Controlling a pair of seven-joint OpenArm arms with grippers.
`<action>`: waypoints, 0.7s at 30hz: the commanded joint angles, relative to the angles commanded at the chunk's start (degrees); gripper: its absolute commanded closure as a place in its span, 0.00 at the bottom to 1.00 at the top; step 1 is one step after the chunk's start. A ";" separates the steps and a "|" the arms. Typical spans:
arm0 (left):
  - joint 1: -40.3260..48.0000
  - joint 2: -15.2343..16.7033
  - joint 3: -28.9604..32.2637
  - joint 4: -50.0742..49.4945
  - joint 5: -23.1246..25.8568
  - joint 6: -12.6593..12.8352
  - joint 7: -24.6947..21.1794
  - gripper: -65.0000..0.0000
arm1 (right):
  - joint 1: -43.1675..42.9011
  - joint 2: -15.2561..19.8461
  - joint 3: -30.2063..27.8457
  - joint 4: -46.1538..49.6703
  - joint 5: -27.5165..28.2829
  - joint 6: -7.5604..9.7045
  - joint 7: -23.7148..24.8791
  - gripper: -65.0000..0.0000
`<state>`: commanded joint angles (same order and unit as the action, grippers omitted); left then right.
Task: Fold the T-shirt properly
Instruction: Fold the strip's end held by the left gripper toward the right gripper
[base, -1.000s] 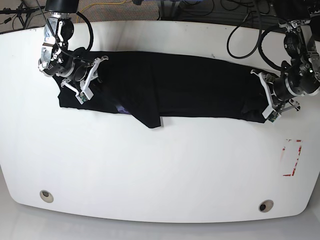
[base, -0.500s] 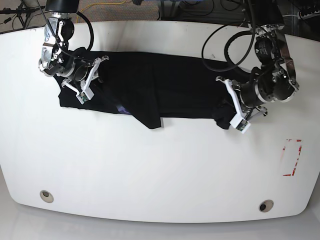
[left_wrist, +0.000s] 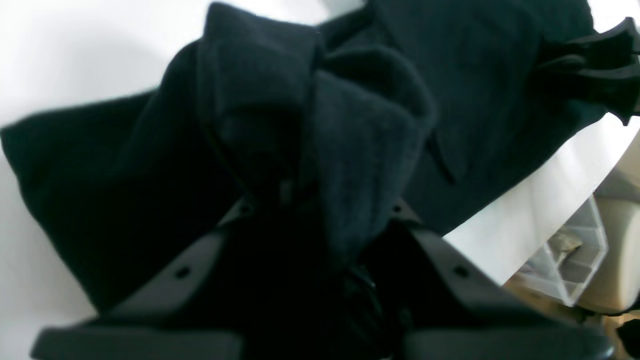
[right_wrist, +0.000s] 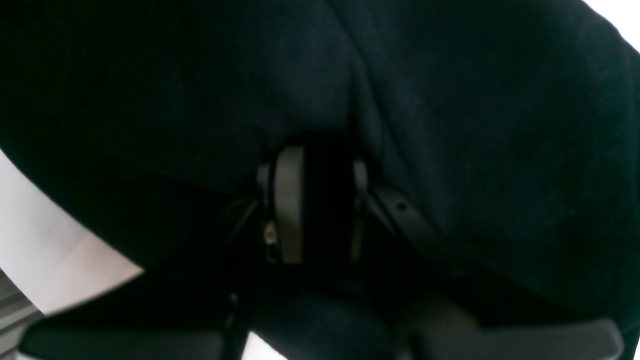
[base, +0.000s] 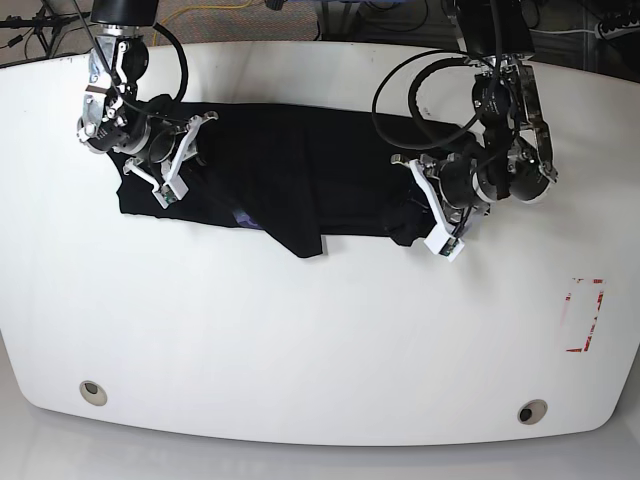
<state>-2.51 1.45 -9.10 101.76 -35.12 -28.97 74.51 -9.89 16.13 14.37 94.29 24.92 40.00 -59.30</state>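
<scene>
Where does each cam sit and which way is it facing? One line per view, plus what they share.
Base: high above the white table, looking down; both arms show, left gripper on its right, right gripper on its left.
Left wrist: behind the left gripper, facing bunched T-shirt gripped between its black fingers.
Right wrist: behind the right gripper, pressed close to the cloth; fingers show.
Shared: all three see the black T-shirt and white tabletop.

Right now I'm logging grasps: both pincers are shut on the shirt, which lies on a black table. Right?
Only the table colour is wrong: the table is white, seen in the base view. Left pincer and right pincer do clamp the T-shirt.
</scene>
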 joint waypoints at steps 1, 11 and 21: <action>0.00 0.09 0.00 0.00 0.00 0.00 -0.35 0.93 | 0.00 0.00 0.00 0.00 0.00 0.00 0.00 0.82; -1.23 2.02 0.09 -0.18 0.09 0.00 -0.35 0.89 | 0.00 0.00 0.00 0.00 0.00 0.00 0.00 0.82; -2.02 2.02 3.52 0.18 -0.26 0.00 0.44 0.44 | 0.00 0.00 -0.26 0.00 0.00 0.00 0.00 0.82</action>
<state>-4.53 3.47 -5.58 101.93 -35.38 -28.97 74.95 -9.89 16.13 14.11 94.29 24.92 40.00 -59.30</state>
